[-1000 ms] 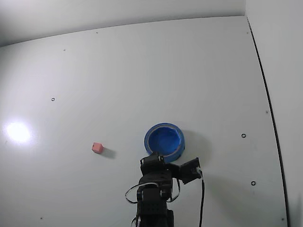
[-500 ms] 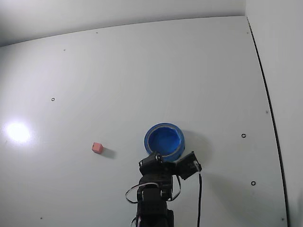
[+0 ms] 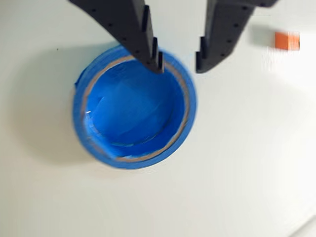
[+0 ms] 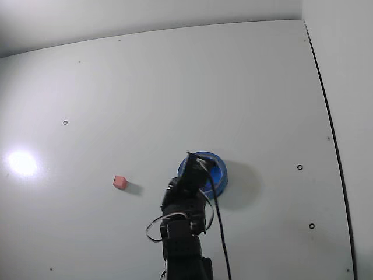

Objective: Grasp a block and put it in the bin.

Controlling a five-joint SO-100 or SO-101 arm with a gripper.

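The bin [image 3: 134, 114], a round bright-blue bowl with a thick layered rim, sits on the smooth pale worktop [image 3: 237, 163]. The gripper [image 3: 178, 60] hangs over its rim, its dark ridged fingers [image 3: 148, 44] apart and empty. The block [image 4: 120, 182], a small matte orange cube, lies well off to the left in the fixed view; the wrist view blurs it.

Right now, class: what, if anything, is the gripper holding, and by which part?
Nothing. The gripper is open and empty above the bowl; the cube lies apart on the table.
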